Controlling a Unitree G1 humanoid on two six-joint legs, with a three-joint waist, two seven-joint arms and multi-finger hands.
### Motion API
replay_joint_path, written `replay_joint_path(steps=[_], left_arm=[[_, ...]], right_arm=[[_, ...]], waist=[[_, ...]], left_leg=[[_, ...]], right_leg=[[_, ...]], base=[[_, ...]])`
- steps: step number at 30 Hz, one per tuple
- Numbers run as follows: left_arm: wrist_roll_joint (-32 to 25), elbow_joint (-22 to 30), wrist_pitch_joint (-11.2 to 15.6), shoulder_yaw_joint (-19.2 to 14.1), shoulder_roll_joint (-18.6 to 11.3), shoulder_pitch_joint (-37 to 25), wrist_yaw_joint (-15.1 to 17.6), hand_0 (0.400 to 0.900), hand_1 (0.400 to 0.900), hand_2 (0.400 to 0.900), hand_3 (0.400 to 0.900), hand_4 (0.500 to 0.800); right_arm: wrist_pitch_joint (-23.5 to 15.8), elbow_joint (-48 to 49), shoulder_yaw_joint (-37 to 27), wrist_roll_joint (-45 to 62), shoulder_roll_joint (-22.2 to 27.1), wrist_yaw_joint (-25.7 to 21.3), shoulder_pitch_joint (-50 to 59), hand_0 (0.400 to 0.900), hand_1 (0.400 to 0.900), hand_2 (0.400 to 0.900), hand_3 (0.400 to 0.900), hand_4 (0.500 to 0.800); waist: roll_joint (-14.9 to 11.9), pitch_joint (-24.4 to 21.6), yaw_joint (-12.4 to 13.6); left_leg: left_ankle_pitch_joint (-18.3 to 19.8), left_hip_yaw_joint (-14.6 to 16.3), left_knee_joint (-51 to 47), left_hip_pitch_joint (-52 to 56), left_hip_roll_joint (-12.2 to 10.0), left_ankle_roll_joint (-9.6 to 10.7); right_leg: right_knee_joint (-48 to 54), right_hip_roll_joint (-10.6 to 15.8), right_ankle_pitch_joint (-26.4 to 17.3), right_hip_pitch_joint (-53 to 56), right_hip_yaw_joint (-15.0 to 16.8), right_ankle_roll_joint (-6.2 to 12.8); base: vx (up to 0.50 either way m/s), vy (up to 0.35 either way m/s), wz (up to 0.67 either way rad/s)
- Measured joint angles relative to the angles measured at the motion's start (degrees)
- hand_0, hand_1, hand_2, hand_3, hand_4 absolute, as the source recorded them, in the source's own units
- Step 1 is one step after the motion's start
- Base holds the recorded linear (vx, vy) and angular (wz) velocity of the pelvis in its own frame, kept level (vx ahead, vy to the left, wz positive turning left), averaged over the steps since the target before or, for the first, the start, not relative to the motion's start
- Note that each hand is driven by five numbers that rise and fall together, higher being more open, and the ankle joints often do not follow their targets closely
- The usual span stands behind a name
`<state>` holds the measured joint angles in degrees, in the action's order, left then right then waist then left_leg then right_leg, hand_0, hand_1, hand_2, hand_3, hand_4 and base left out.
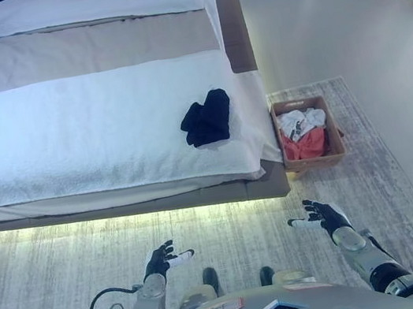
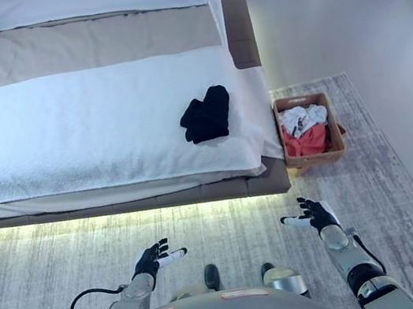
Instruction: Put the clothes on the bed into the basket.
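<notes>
Pale bedding covers the bed (image 1: 66,131), and on it, near the corner nearest the basket (image 1: 308,133), lies a dark bundle of clothes (image 1: 207,117), well ahead of both sets of fingers. The left hand (image 1: 161,260) and right hand (image 1: 323,216) hover over the rug (image 1: 43,271), fingers spread wide and holding nothing. The basket, ahead of the right fingers, already holds white and red garments. The robot probably needs to step closer, then gather the whole bundle before lifting.
</notes>
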<state>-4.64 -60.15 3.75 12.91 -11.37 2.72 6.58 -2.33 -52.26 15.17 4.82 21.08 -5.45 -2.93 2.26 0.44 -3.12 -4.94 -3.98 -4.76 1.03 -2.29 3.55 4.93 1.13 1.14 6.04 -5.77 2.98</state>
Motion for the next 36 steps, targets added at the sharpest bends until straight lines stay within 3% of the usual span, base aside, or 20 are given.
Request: replay_joint_path(steps=[14, 32, 35, 36], left_arm=[[0.00, 0.52, -0.14, 0.63, 0.00, 0.52, -1.24, 0.900, 0.900, 0.900, 0.900, 0.800], [-0.22, 0.43, -0.48, 0.63, 0.01, 0.55, -1.01, 0.900, 0.900, 0.900, 0.900, 0.800], [-0.32, 0.35, -0.43, 0.58, -0.23, -1.00, -0.79, 0.900, 0.900, 0.900, 0.900, 0.800], [-0.75, 0.35, -0.39, 0.57, -0.51, -2.00, -0.71, 0.900, 0.900, 0.900, 0.900, 0.800]], right_arm=[[0.00, 0.00, 0.25, -0.31, -0.03, 0.68, -0.15, 0.900, 0.900, 0.900, 0.900, 0.800], [0.00, 0.13, 0.28, -0.10, 0.02, 0.74, -0.62, 0.900, 0.900, 0.900, 0.900, 0.800], [-0.47, 0.14, 0.27, 0.43, -0.13, 0.70, 0.24, 0.900, 0.900, 0.900, 0.900, 0.800], [-0.49, 0.15, 0.28, 0.73, -0.34, 0.72, 0.83, 0.900, 0.900, 0.900, 0.900, 0.800]], waist=[[0.55, -2.61, 0.00], [0.74, -2.24, 0.12], [-0.45, 0.47, 0.48], [-1.67, 2.31, 1.20]], left_leg=[[0.03, -0.27, -0.02, 0.14, -0.36, -0.16], [0.14, -0.33, 0.57, -1.06, -1.09, -0.31], [0.07, -0.61, 7.52, -5.04, -0.45, 0.90], [-1.26, -0.84, 11.73, -7.29, 0.25, 2.74]], right_leg=[[0.03, -0.40, 0.01, 0.16, -0.35, -0.01], [-0.07, -1.13, 0.23, -1.37, 0.20, -0.31], [-1.86, -0.86, 1.13, -3.04, 1.11, -1.68], [-3.73, -0.39, 1.51, -4.18, 2.26, -2.27]], base=[[0.00, -0.006, 0.01], [0.02, -0.063, -0.03], [-0.05, -0.078, -0.13], [0.00, -0.060, -0.17]])
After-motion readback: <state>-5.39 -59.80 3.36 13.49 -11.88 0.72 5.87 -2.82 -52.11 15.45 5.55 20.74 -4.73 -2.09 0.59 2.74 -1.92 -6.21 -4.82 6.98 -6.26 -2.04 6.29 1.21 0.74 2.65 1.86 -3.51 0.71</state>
